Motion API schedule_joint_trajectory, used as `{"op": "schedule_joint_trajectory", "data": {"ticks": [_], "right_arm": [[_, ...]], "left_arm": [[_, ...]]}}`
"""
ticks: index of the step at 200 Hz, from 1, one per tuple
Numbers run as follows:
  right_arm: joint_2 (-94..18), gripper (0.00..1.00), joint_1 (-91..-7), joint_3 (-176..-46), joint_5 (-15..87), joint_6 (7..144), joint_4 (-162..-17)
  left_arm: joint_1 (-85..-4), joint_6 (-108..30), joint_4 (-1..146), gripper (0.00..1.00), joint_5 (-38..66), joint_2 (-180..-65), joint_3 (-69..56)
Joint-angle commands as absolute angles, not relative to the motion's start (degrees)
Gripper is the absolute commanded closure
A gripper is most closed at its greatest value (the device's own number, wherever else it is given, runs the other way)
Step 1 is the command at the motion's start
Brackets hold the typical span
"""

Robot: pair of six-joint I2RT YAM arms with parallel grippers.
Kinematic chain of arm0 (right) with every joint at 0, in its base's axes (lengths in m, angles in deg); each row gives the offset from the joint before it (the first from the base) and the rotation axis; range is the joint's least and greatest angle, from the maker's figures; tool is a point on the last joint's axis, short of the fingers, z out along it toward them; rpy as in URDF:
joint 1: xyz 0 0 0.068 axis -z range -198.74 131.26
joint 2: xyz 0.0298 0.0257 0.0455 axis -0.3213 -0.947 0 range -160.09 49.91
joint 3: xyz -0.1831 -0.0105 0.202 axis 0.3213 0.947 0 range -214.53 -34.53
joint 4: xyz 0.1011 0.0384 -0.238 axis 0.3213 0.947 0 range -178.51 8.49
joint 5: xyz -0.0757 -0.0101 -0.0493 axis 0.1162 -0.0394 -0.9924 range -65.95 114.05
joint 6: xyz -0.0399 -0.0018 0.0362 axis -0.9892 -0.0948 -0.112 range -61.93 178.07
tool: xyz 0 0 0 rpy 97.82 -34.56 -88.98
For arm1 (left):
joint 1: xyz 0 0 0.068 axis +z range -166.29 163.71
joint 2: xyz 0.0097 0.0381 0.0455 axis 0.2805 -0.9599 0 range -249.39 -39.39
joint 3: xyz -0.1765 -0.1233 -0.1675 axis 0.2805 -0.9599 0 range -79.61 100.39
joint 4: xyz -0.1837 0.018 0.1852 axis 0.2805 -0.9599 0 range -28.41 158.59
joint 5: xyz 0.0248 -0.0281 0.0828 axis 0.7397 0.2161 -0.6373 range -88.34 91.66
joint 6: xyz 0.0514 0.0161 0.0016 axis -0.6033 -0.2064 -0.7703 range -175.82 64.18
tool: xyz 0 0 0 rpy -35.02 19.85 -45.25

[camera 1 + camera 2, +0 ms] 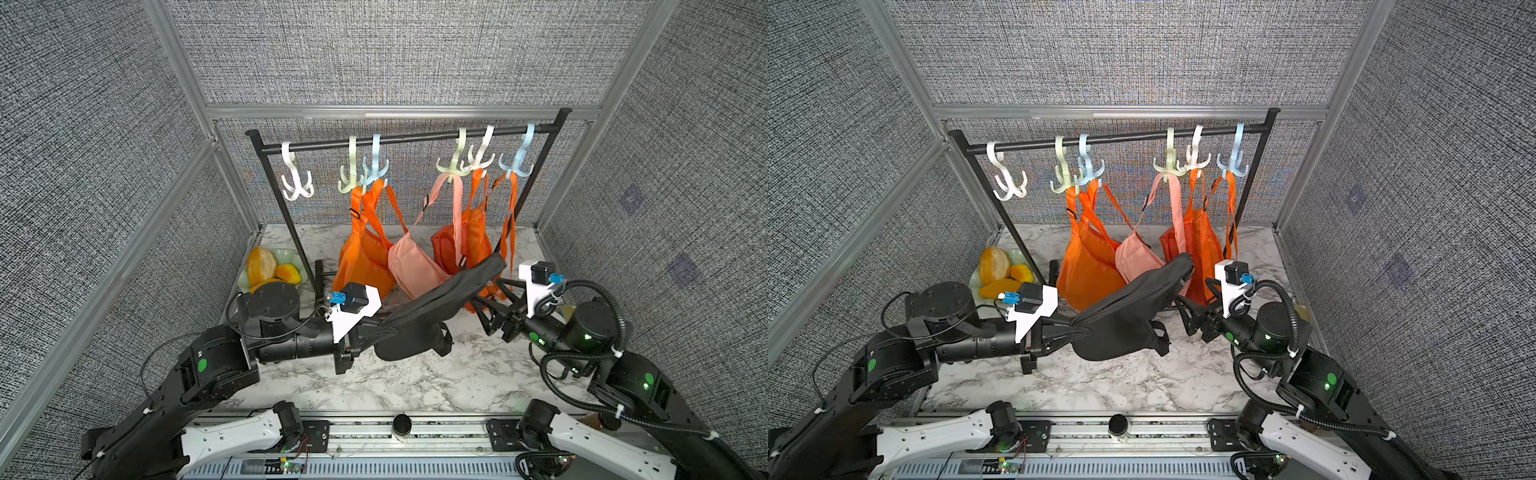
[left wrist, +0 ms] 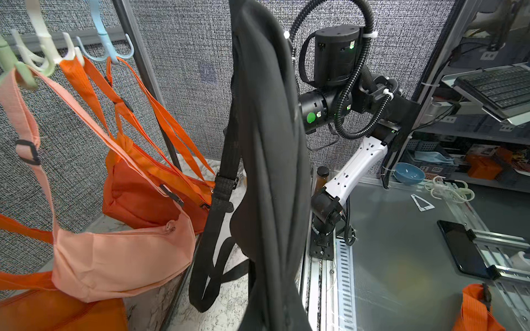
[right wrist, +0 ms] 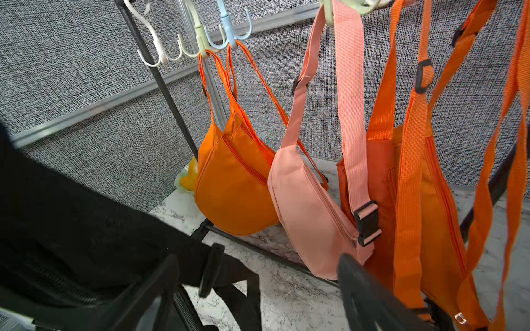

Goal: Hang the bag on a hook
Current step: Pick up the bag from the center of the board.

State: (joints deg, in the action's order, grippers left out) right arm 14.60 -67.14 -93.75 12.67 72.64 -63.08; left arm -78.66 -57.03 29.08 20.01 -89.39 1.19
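A black bag (image 1: 440, 307) (image 1: 1133, 303) hangs in the air over the marble table, stretched slantwise toward the rack. My left gripper (image 1: 374, 332) (image 1: 1067, 332) is shut on its near end; in the left wrist view the bag (image 2: 266, 143) hides the jaws. The bag's strap (image 1: 442, 340) (image 2: 218, 215) dangles below. My right gripper (image 1: 492, 305) (image 3: 258, 292) stands open just under the bag's far end, the strap buckle (image 3: 209, 269) loose beyond its fingertips. A white hook (image 1: 296, 183) (image 1: 1009, 183) at the rail's left end is empty.
Other hooks on the black rail (image 1: 407, 139) carry orange bags (image 1: 365, 257) and a pink bag (image 1: 411, 266), close behind the black bag. A plate of fruit (image 1: 266, 266) sits at the back left by the rack's leg (image 1: 291, 232). Fabric walls enclose the table.
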Motion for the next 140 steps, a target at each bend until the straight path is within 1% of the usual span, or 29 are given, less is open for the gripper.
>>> {"op": "schedule_joint_trajectory", "data": {"ticks": [1, 15, 34, 55, 94, 140], "right_arm": [[16.52, 0.1, -67.16, -91.56, 11.35, 73.95, -64.43], [17.99, 0.1, -67.16, -88.78, 8.47, 75.4, -65.2], [19.47, 0.1, -67.17, -84.11, 7.59, 77.05, -66.68], [18.93, 0.1, -67.24, -81.81, 11.39, 77.98, -68.38], [14.5, 0.11, -67.71, -81.73, 19.27, 78.99, -73.3], [10.84, 0.11, -68.75, -83.39, 20.03, 78.37, -76.93]], "left_arm": [[-78.56, -57.4, 30.32, 1.0, 19.6, -88.73, 1.62], [-78.52, -57.32, 30.77, 1.0, 19.03, -88.3, 1.36], [-78.56, -57.27, 31.38, 1.0, 18.58, -87.96, 0.78], [-78.52, -57.14, 31.76, 1.0, 18.49, -88.08, 0.3], [-78.52, -57.23, 31.92, 1.0, 17.7, -88.23, 0.11], [-78.52, -56.96, 32.29, 1.0, 17.04, -87.48, -1.1]]}}
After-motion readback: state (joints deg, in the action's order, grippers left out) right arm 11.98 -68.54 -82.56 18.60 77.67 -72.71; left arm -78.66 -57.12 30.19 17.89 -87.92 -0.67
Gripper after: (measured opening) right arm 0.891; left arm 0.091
